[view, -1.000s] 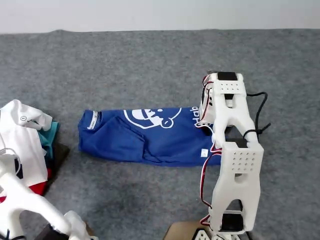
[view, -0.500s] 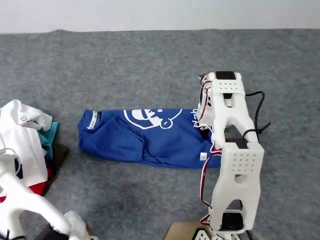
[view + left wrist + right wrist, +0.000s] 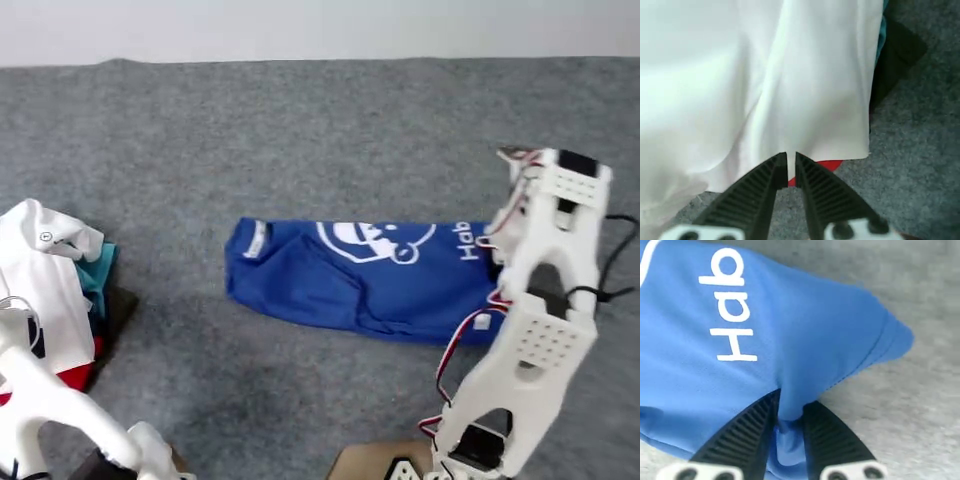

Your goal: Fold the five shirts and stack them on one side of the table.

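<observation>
A blue shirt [image 3: 370, 280] with white print lies folded lengthwise across the middle of the grey table. My right gripper [image 3: 790, 407] is shut on a pinch of its cloth near the white lettering [image 3: 730, 315], at the shirt's right end. In the high view the right arm [image 3: 540, 300] stands over that end. At the table's left edge is a pile topped by a white shirt [image 3: 45, 270], with teal [image 3: 98, 275], red [image 3: 75, 375] and dark [image 3: 122, 305] cloth under it. My left gripper [image 3: 791, 162] hovers shut over the white shirt's [image 3: 765, 75] hem, holding nothing.
The left arm [image 3: 40, 400] rises from the front left corner beside the pile. A brown base board [image 3: 370, 462] sits at the front edge under the right arm. Bare grey carpet [image 3: 300, 130] stretches behind the blue shirt to the back wall.
The right arm has swung to the right and dragged the blue shirt with it, away from the pile. The left arm and the pile have not moved.
</observation>
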